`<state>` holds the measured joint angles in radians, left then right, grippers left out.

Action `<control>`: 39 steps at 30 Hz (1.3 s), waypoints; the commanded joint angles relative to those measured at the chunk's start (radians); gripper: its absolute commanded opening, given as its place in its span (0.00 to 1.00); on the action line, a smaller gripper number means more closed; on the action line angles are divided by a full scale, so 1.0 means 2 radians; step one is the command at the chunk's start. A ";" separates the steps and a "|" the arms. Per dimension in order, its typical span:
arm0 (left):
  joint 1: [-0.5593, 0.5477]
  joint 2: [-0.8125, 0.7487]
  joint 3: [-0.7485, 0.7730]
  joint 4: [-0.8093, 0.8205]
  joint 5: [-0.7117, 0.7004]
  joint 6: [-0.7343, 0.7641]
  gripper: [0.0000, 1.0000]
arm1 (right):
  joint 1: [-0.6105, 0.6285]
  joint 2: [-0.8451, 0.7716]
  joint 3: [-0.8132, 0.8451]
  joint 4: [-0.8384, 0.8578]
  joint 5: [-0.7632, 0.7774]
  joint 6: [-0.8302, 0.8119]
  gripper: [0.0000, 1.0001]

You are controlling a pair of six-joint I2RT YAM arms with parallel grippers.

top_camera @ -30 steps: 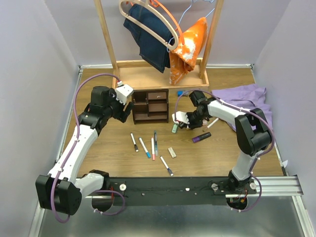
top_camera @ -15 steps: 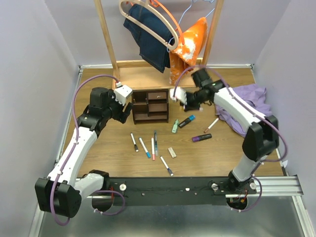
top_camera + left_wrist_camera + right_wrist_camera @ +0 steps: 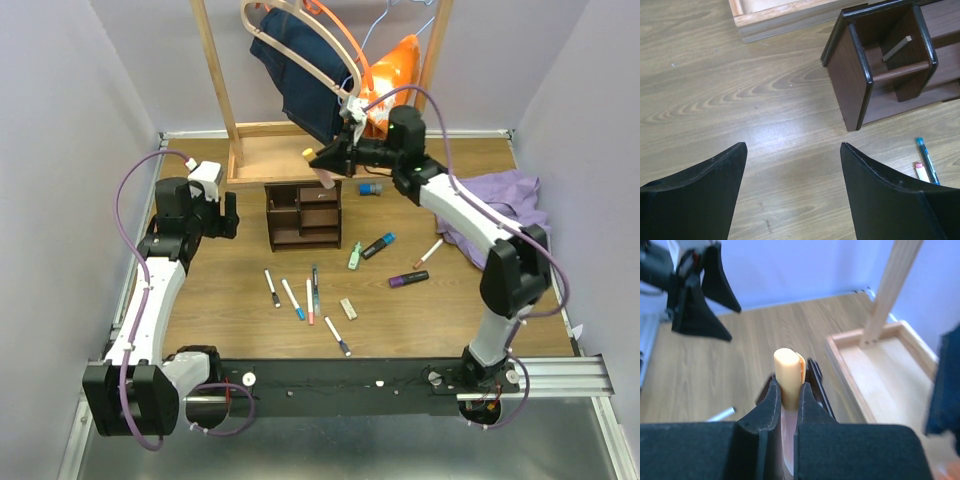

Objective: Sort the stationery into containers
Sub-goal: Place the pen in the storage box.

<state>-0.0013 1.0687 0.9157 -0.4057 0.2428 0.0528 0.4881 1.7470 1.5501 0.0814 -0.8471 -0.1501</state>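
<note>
My right gripper is shut on a stubby highlighter with a cream cap and a pale pink body. It holds it above the back edge of the dark brown organizer, whose rim shows in the right wrist view. My left gripper is open and empty, left of the organizer. One thin stick stands in a slot. Several white pens, a beige eraser, a green highlighter, a blue-capped marker and a purple highlighter lie in front.
The light-wood clothes rack, with jeans and an orange garment, stands just behind the organizer; its base shows in the wrist views. A purple cloth lies at the right. A small blue item lies by the rack base.
My right gripper has risen from the table with the highlighter and swung left and back to above the organizer. My left gripper has pulled back leftward from the organizer's side.
</note>
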 commanded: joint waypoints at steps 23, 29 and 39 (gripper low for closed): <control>0.030 -0.026 -0.049 0.002 0.001 -0.034 0.84 | 0.070 0.251 0.138 0.196 -0.023 0.136 0.06; 0.036 -0.031 -0.052 0.004 -0.002 -0.034 0.84 | 0.070 0.236 0.109 0.179 -0.012 0.097 0.34; 0.041 -0.039 -0.055 0.020 0.014 -0.043 0.84 | 0.071 0.149 0.053 0.102 -0.001 0.038 0.50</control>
<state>0.0692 1.0161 0.8143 -0.3977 0.2440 -0.0174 0.6209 2.1883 1.7008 0.3901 -0.8680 0.0231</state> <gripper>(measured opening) 0.840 0.479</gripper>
